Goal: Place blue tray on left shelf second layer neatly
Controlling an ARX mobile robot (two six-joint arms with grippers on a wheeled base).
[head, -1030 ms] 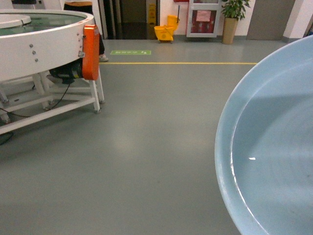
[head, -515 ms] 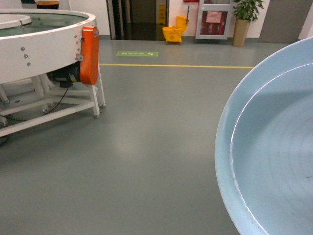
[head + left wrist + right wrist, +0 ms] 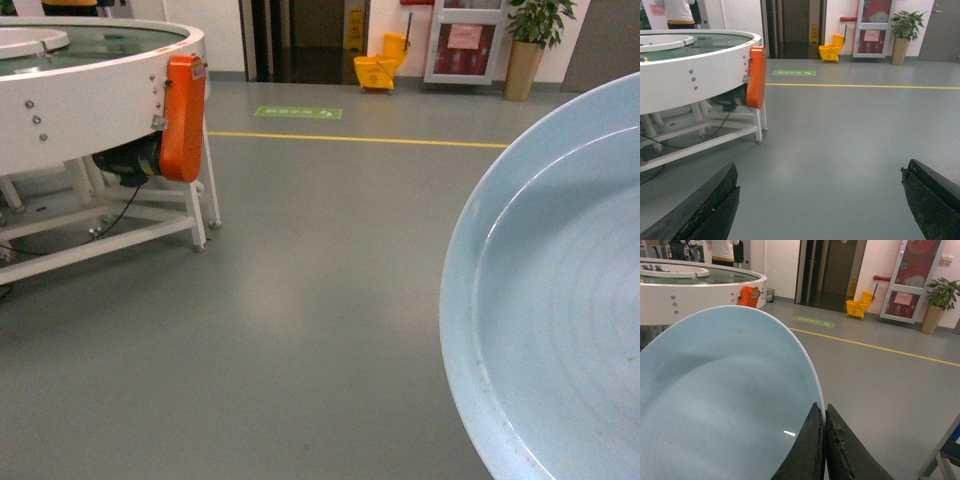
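Blue tray (image 3: 725, 400) held up off the floor by R gripper (image 3: 824, 440), edge-on grip.
R fingers (image 3: 807, 450) clamped together on tray rim; tray fills R side of head view. L gripper (image 3: 820, 200) fingers wide apart, nothing between. White round conveyor table (image 3: 90, 80) at L, yellow mop bucket (image 3: 380, 68) far back.

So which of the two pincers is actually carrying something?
The right pincer: its fingers are pinched onto the rim of the blue tray. The left pincer is spread wide open, with only floor between its fingers.
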